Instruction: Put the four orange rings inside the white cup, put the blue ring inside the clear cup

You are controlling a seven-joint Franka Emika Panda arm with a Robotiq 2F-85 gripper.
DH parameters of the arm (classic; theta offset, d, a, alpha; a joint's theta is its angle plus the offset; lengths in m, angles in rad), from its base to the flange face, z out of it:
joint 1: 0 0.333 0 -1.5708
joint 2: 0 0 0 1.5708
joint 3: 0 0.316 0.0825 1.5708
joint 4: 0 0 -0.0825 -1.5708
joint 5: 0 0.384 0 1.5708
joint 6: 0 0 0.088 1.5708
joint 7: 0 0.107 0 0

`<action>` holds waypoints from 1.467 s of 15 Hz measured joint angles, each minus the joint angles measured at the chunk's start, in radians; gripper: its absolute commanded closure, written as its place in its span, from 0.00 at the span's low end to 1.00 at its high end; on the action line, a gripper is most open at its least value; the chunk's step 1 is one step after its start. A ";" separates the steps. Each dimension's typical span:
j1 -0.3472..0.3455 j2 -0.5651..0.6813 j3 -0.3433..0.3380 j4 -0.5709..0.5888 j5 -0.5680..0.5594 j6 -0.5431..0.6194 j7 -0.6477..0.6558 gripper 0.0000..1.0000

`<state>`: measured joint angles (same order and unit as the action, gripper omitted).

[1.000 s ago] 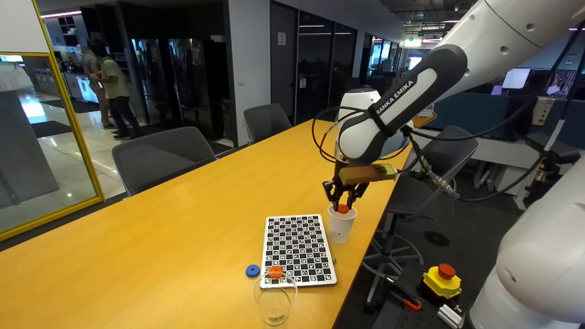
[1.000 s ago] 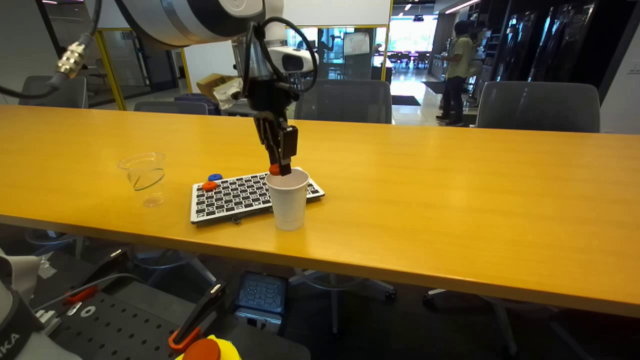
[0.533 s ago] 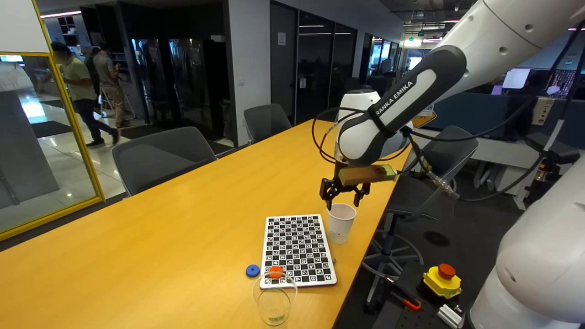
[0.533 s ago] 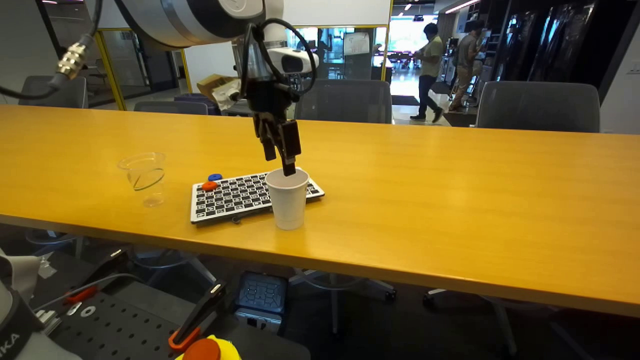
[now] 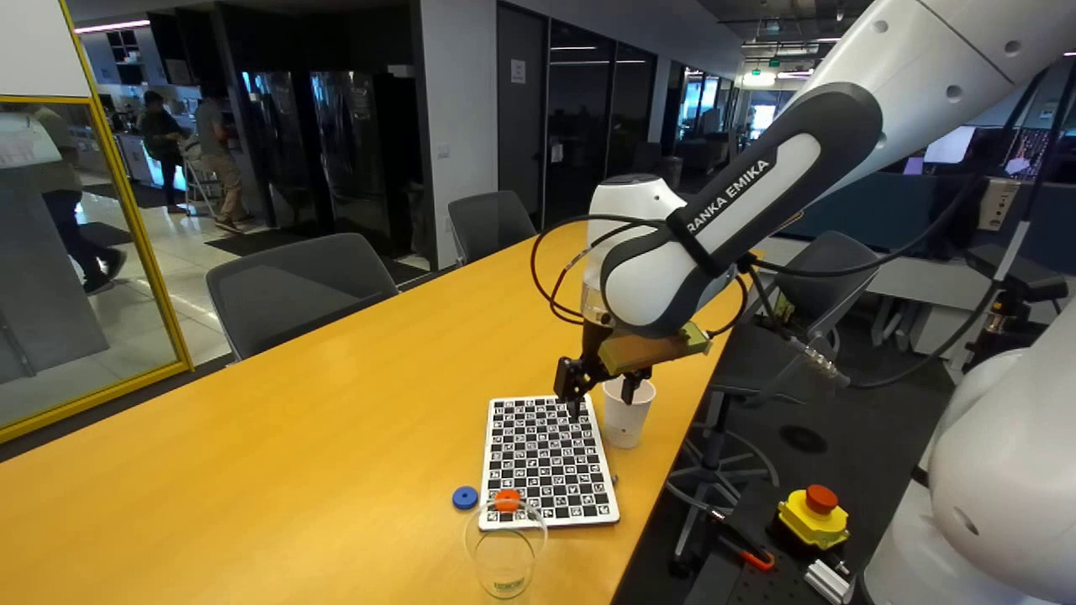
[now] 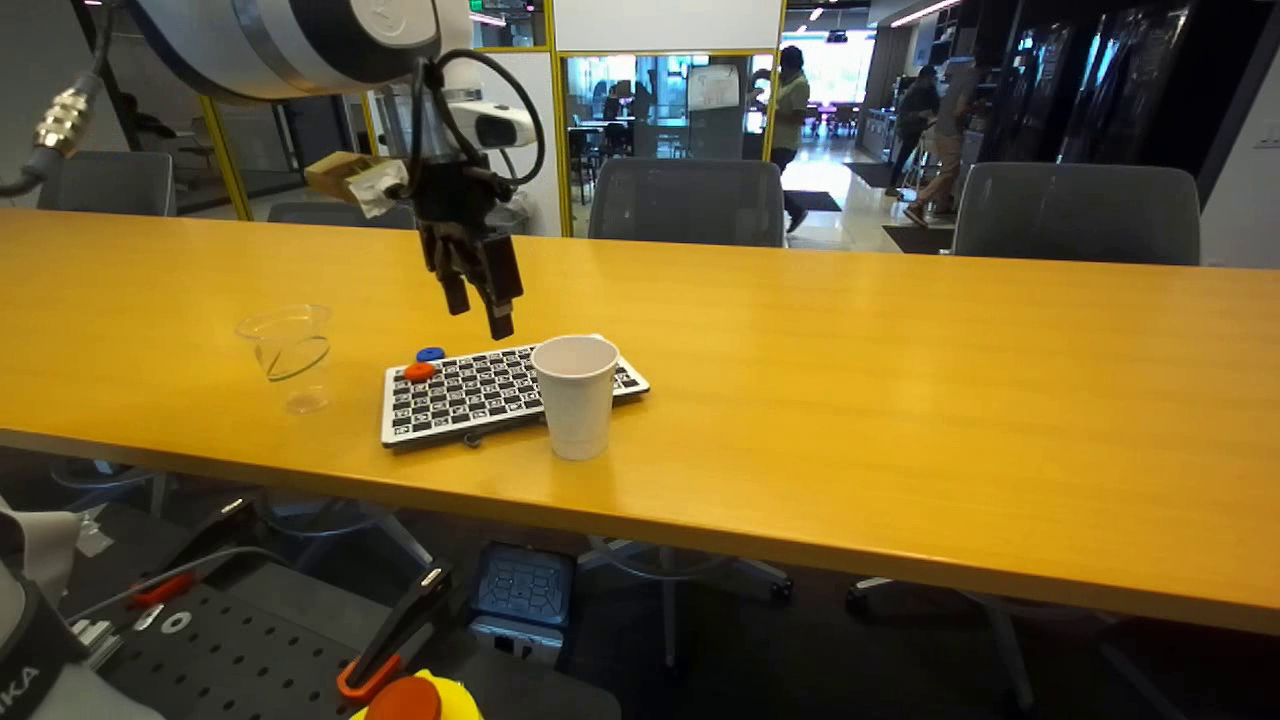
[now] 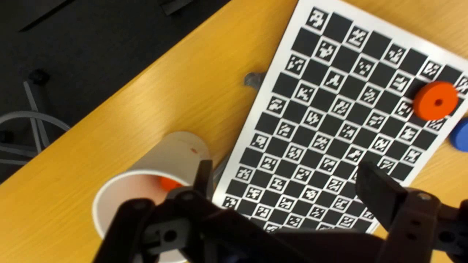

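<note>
tool [image 7: 284,166] | spread wide | in midair | near the white cup [image 6: 578,408]

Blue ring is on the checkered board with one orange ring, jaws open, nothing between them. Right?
Not the blue ring: it lies on the table, beside the checkered board, as both exterior views show. One orange ring is on the board, and the jaws are open with nothing between them.
</note>
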<state>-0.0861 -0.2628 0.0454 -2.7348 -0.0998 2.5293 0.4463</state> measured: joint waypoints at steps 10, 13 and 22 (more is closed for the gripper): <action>0.166 0.084 0.093 0.012 0.146 0.033 -0.014 0.00; 0.173 0.163 0.095 0.050 0.148 0.052 -0.014 0.00; 0.196 0.394 0.094 0.203 0.144 0.059 -0.006 0.00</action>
<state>0.1104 0.1314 0.1396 -2.5316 0.0441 2.5885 0.4400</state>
